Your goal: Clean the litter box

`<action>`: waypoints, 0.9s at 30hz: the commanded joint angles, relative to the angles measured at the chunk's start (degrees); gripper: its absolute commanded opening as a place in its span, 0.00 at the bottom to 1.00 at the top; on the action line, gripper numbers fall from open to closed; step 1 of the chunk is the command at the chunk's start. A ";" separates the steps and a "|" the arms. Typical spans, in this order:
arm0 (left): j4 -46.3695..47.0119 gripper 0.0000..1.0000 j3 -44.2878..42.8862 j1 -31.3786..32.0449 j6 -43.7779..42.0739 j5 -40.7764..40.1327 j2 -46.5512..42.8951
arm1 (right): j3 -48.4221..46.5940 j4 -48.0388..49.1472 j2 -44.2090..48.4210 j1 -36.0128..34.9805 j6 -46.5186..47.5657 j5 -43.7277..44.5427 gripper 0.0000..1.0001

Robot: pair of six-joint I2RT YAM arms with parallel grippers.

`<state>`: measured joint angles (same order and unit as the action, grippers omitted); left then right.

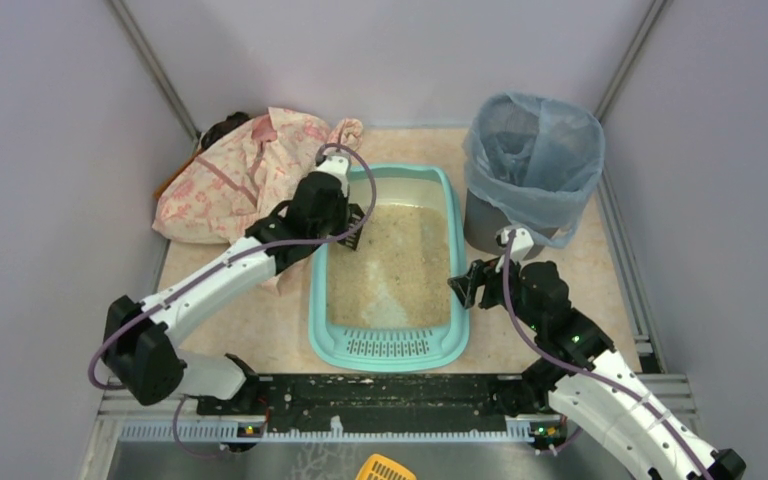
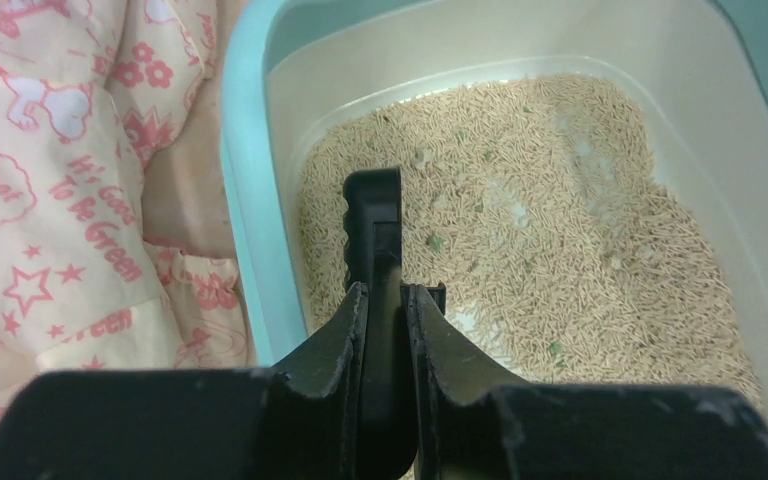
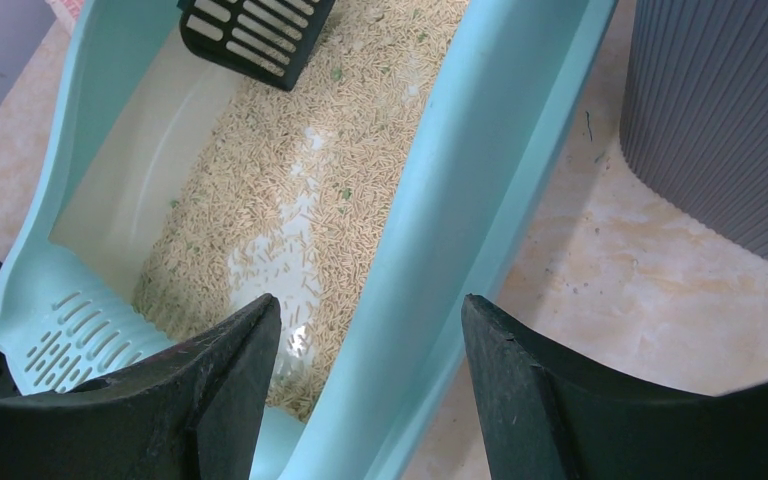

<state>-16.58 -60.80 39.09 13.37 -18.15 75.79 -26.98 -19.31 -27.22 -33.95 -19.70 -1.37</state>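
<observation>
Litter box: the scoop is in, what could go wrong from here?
The left gripper pinches the scoop by a thin handle; a load could twist it. The bin stands past the litter box rim and the right gripper, so litter may spill or the arms may clash on the way.

Top view high, looking down, wrist views close, angled down, sharing the litter box (image 1: 317, 300)

The top edge cuts off the black scoop (image 3: 253, 35).
</observation>
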 commanded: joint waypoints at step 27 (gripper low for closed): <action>-11.30 0.00 -20.69 8.11 -9.31 -17.97 20.51 | -0.43 3.02 1.05 0.12 -0.37 -0.79 0.67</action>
<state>-26.26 -81.65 47.59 1.54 -39.53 97.47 -26.98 -19.29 -26.33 -33.95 -19.73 -1.67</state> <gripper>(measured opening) 0.213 0.675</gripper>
